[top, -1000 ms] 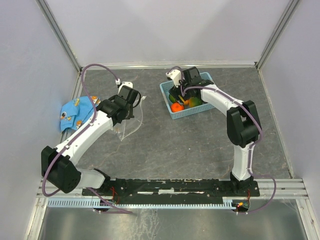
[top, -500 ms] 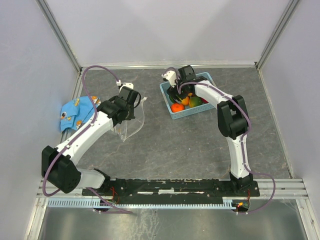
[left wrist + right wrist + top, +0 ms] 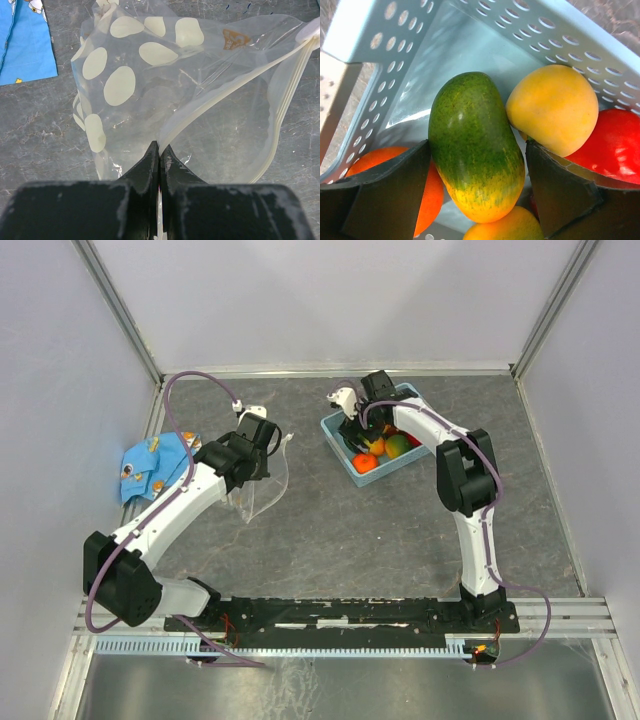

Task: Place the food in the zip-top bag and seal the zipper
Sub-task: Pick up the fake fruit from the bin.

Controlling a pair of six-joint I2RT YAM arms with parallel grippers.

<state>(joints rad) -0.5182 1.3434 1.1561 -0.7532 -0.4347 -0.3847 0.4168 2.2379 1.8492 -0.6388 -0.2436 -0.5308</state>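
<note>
- The left tool [image 3: 159, 150] was clenched tight on the rim of the clear, crinkly zip-top bag with white dots [image 3: 150, 75], its two black fingers pressed together on the plastic.
- The bag stood lifted off the grey mottled surface [image 3: 350, 530] at about 9 o'clock in the top view.
- Its mouth gaped, and the whitish zipper strip [image 3: 220, 100] ran from the tool toward 2 o'clock in the wrist view.
- A small brown print [image 3: 235, 37] sat on the bag near its top edge; I could not read it.
- A blue cloth with small cartoon prints [image 3: 150, 468] lay just beside the bag at 9 o'clock.
- The right tool [image 3: 477, 175] was spread wide inside the pale blue perforated basket [image 3: 570, 30], at 1 o'clock on the surface.
- Its fingers straddled a green-and-yellow mango-shaped toy fruit [image 3: 475, 135]; I cannot tell whether they touched it.
- A yellow fruit [image 3: 552, 107] lay at 2 o'clock of the mango, a red one [image 3: 615, 145] at 3 o'clock and an orange one [image 3: 432, 195] at 8 o'clock.
</note>
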